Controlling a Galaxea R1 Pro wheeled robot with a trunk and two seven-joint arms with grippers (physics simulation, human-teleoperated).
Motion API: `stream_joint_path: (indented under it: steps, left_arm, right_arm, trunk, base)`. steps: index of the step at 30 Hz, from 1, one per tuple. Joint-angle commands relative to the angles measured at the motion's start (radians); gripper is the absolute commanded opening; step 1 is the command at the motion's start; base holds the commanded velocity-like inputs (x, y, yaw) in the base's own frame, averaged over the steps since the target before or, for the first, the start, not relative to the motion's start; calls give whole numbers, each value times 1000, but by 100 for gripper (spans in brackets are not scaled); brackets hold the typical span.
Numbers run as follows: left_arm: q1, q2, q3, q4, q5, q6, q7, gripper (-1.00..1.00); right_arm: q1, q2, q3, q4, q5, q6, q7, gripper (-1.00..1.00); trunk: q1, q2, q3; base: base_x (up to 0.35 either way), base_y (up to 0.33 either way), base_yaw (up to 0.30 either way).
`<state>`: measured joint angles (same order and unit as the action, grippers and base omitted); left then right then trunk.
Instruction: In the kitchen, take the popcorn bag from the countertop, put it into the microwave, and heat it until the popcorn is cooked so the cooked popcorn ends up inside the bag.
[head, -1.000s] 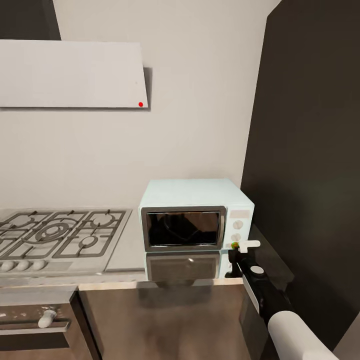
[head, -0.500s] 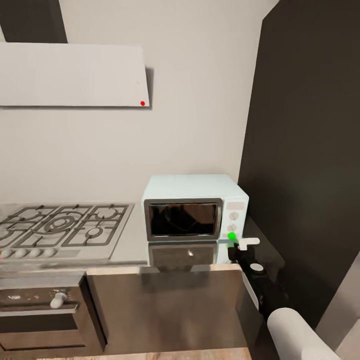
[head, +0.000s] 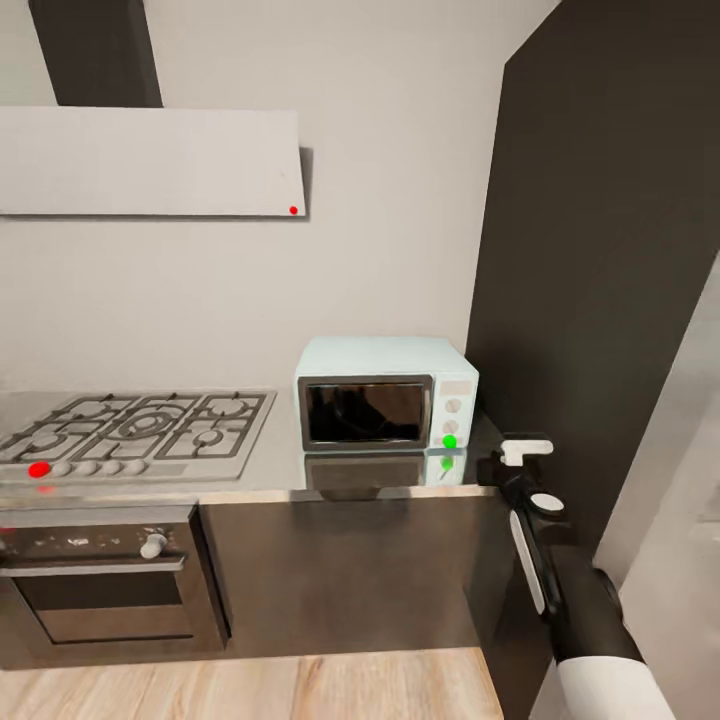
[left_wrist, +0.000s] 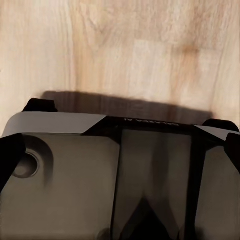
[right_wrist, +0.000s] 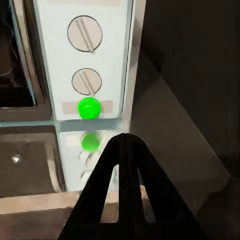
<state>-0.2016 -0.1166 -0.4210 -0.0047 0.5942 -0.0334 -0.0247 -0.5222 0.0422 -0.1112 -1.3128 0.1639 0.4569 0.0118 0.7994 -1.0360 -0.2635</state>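
The pale mint-blue microwave (head: 385, 393) stands on the grey countertop (head: 270, 462) against the wall, with its dark glass door closed. A green light (head: 449, 441) glows low on its white knob panel (right_wrist: 87, 60), below two round knobs. My right gripper (head: 522, 450) hovers just right of the microwave's front corner, a short way off the panel. In the right wrist view its dark fingers (right_wrist: 107, 190) meet at one tip (right_wrist: 125, 142), shut on nothing, pointing at the green light (right_wrist: 89, 108). The popcorn bag is out of view. The left wrist view looks down on wood floor (left_wrist: 150, 50).
A steel gas hob (head: 140, 425) with a red dot at its left lies left of the microwave, with a black-and-steel oven (head: 100, 585) below. A white slab hood (head: 150, 160) hangs above. A tall dark cabinet (head: 590, 300) walls the right side. My grey base (left_wrist: 75, 175) is below the left wrist.
The head view has pulled back, so the microwave looks smaller and the floor shows. My right gripper has left the panel's lower button and drawn back to the right. That button now glows bright green.
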Motion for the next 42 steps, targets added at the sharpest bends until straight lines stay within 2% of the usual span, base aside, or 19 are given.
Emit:
stream_joint_path:
  steps: [1, 4, 6, 7, 9, 11, 12, 14, 17, 18, 19, 20, 24, 27, 29, 33, 37, 42]
  left_arm:
    - [-1, 0, -8, 2, 11, -4, -2, 100]
    - [-1, 0, -8, 2, 12, -4, -2, 100]
    - [-1, 0, -8, 2, 13, -4, -2, 100]
    - [-1, 0, -8, 2, 13, -4, -1, 100]
    - [-1, 0, -8, 2, 13, -4, -2, 100]
    - [-1, 0, -8, 2, 13, -4, -1, 100]
    - [-1, 0, -8, 2, 13, -4, -1, 100]
    - [-1, 1, -8, 2, 13, -4, -1, 100]
    - [-1, 1, -7, 2, 13, -4, -1, 100]
    - [-1, 1, -7, 2, 13, -4, -1, 100]
    - [-1, 1, -7, 2, 14, -4, -1, 100]
    - [-1, 1, -7, 2, 14, -4, -1, 100]
    - [-1, 3, -7, 2, 15, -4, -1, 100]
    - [-1, 3, -7, 2, 15, -4, -1, 100]
    - [-1, 3, -7, 2, 15, -4, -1, 100]
    - [-2, 7, -5, 2, 15, -3, -1, 100]
    - [-2, 29, -5, 2, 14, -3, -1, 100]
    - [-2, 57, -5, 2, 14, -3, -1, 100]
  right_arm:
    - [1, 1, -1, 7, 8, 6, 2, -100]
    - [3, 2, -1, 64, 7, 8, 2, -100]
    - [3, 3, 0, 179, 8, 4, 2, -100]
    - [2, 1, 0, 348, 9, -6, 0, -100]
    - [2, -5, -1, 514, 16, -45, -1, -100]
    - [2, -11, -2, 732, 17, -167, -8, -100]
    - [2, -16, -1, 805, 17, -207, -10, -100]
    - [2, -31, 3, 1089, 21, -341, -14, -100]
    - [2, -35, 5, 1236, 18, -415, -14, -100]
    - [3, -45, 6, 1302, 17, -447, -14, -100]
    - [6, -51, 6, 1317, 17, -455, -14, -100]
    - [78, -65, 7, 1339, 17, -473, -5, -100]
    - [191, -87, 7, 1344, 17, -503, -2, -100]
    - [246, -97, 7, 1345, 16, -506, -1, -100]
    - [282, -122, 7, 1346, 15, -509, -1, -100]
    - [279, -119, 7, 1345, 14, -502, 5, -100]
    - [282, -99, 8, 1346, 14, -503, 5, -100]
    - [282, -95, 10, 1347, 15, -506, 3, -100]
  trunk:
    - [-1, -1, -1]
    - [-1, -1, -1]
    - [-1, -1, -1]
    - [-1, -1, -1]
    - [-1, -1, -1]
    - [-1, -1, -1]
    - [-1, -1, -1]
    - [-1, -1, -1]
    - [-1, -1, -1]
    - [-1, -1, -1]
    - [-1, -1, -1]
    - [-1, -1, -1]
    - [-1, -1, -1]
    - [-1, -1, -1]
    - [-1, -1, -1]
    - [-1, -1, -1]
    - [-1, -1, -1]
    - [-1, -1, -1]
  base:
    - [-345, 0, 0]
    - [-345, 0, 0]
    - [-323, 0, 0]
    - [-287, 0, 0]
    - [-270, 0, 0]
    - [-154, 0, 0]
    - [-67, 0, 0]
    - [-19, 0, 0]
    - [-6, 0, 0]
    - [-2, 0, 0]
    - [0, 0, 0]
    - [0, 0, 0]
    - [0, 0, 0]
    - [0, 0, 0]
    - [0, 0, 0]
    - [0, 0, 0]
    - [0, 0, 0]
    - [0, 0, 0]
